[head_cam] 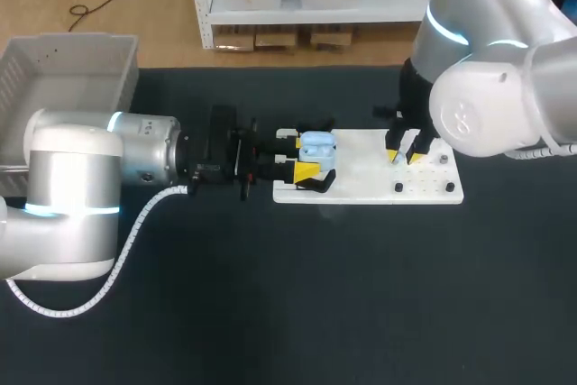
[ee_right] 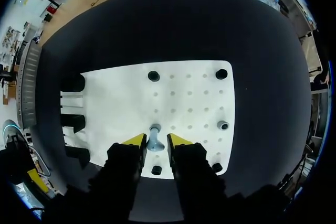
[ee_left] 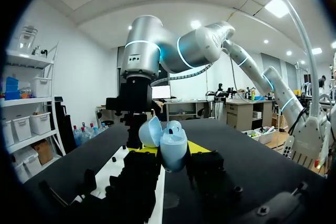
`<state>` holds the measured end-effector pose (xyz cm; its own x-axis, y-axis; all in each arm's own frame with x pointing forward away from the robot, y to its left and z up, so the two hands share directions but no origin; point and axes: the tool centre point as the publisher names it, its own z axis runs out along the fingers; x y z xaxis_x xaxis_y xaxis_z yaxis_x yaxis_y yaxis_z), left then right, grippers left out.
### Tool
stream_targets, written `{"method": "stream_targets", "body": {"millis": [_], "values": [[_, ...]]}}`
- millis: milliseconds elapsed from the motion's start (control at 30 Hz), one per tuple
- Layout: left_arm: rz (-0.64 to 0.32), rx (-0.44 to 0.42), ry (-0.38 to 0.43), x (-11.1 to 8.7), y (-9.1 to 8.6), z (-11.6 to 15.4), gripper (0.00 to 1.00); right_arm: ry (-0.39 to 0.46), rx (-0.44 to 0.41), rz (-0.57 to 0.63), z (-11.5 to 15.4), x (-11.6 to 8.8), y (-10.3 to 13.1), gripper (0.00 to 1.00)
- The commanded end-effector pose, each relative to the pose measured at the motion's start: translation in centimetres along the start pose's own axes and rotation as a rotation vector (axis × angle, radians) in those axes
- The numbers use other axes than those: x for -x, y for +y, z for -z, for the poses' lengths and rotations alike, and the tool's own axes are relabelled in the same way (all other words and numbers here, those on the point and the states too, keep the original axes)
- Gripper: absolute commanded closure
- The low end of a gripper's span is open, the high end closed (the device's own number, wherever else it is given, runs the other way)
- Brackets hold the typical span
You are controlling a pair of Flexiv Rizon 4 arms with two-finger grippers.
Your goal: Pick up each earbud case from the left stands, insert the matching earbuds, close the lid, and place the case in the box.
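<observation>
left gripper (head_cam: pixel 303 158): clamped on the light blue earbud case (ee_left: pixel 171 146), holding it at the left edge of the white board (head_cam: pixel 361 188)
case lid: hinged open, cavity facing up
right gripper (head_cam: pixel 404 156): narrow gap, tips straddling a small pale blue earbud (ee_right: pixel 155 141) standing on the board
grasp: looks like a sliver of gap either side of the earbud, so I read it as not yet pinched; the view is tight there
stands (ee_right: pixel 73 123): black, along the board's left side; no other case seen on them from here
other pegs (ee_right: pixel 221 74): dark items in the board's holes, no earbuds among them
box (head_cam: pixel 72 41): grey bin at the far left of the table, well apart from the board; no case visible in the part shown
done: case picked and presented open
left: grip the earbud, seat it beside its mate, shut the lid, drop the case in the box
progress: early-to-mid on this case, by my estimate
</observation>
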<state>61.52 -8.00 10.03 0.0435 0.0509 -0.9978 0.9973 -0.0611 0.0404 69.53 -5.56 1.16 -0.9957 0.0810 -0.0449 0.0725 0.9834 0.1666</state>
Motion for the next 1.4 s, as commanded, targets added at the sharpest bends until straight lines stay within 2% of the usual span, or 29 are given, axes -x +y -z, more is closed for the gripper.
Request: {"method": "stream_targets", "body": {"millis": [33, 167, 233, 433, 700, 867, 1067, 1400], "values": [[-0.002, 0.006, -0.001, 0.0, -0.2, 0.0, 1.0, -0.001, -0.005, -0.002, 0.0, 0.0, 0.1, 0.82], [-0.002, 0.006, -0.001, 0.0, -0.2, 0.0, 1.0, 0.001, -0.007, -0.005, -0.1, 0.0, 0.1, 0.88], [-0.002, 0.006, -0.001, 0.0, -0.2, 0.0, 1.0, 0.001, -0.009, -0.006, -0.1, 0.0, 0.1, 1.0], [-0.002, 0.006, -0.001, 0.0, -0.2, 0.0, 1.0, -0.002, -0.015, -0.01, 0.3, -0.2, 0.2, 1.0], [-0.002, 0.006, -0.001, 0.0, -0.2, 0.0, 1.0, -0.012, -0.031, -0.019, 2.4, -1.0, 0.4, 1.0], [-0.002, 0.006, -0.001, 0.0, -0.2, 0.0, 1.0, -0.025, -0.055, -0.015, 4.7, -1.9, 0.9, 1.0], [-0.002, 0.006, -0.001, 0.0, -0.2, 0.0, 1.0, -0.027, -0.073, 0.001, 9.0, -3.2, 1.9, 1.0], [-0.002, 0.006, -0.001, 0.0, -0.2, 0.0, 1.0, -0.02, -0.099, 0.07, 16.0, -5.5, 5.7, 1.0]]}}
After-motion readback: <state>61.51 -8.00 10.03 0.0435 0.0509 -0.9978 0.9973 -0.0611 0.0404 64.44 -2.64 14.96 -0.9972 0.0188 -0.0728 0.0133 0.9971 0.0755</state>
